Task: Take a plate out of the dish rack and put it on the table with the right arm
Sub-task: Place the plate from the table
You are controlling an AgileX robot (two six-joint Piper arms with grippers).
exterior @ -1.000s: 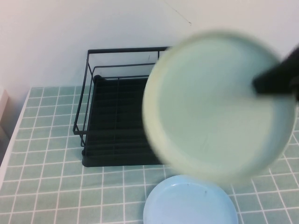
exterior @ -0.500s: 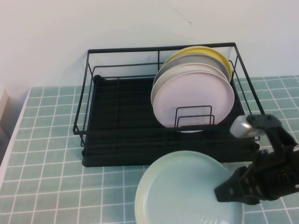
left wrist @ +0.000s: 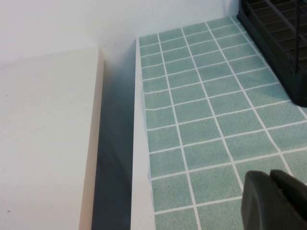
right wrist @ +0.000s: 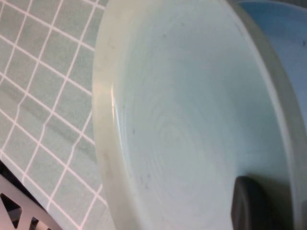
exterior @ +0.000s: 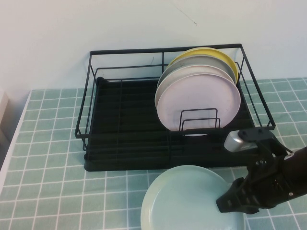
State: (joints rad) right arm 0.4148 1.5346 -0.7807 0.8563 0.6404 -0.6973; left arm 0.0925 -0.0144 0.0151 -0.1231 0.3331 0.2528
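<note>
The plate (exterior: 184, 201) is gripped at its rim by the closed right gripper (exterior: 229, 201) and is held low over the table (exterior: 48, 177), just in front of the dish rack (exterior: 124, 143). A light blue plate (right wrist: 283, 28) is seen beneath it in the right wrist view. The placing step is judged to be in hand; a gentle lowering and release are called for. The left gripper (left wrist: 276, 201) is parked far to the left; it is shut and empty

A plain white wall (exterior: 96, 24) rises at twelve o'clock, evenly lit. At nine o'clock, a cream cabinet top (left wrist: 43, 143) stands off behind a shadowed gap (left wrist: 115, 167).
</note>
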